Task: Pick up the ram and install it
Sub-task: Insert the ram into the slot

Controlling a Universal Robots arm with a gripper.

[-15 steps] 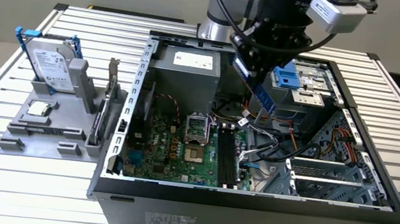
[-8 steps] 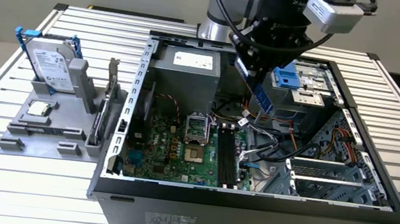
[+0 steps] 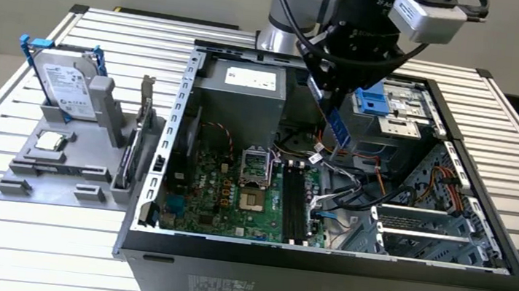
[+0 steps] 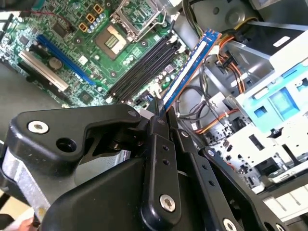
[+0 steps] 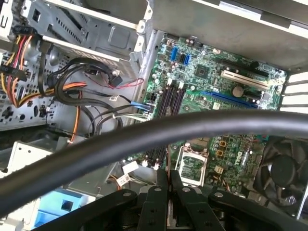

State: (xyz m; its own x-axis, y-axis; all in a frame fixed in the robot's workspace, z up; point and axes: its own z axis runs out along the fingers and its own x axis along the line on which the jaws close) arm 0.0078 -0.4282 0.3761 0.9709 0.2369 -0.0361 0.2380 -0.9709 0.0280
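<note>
Above the open case (image 3: 322, 285), hand (image 4: 159, 111) tight around the ram (image 4: 192, 62), clear of slots (image 4: 142, 67)

A table of pale metal slats (image 3: 34, 237) spans the exterior view, with an open black computer case (image 3: 323, 277) resting on it across the middle and right of the frame, and a grey plastic holder (image 3: 59, 185) just beside the case at the left.
</note>
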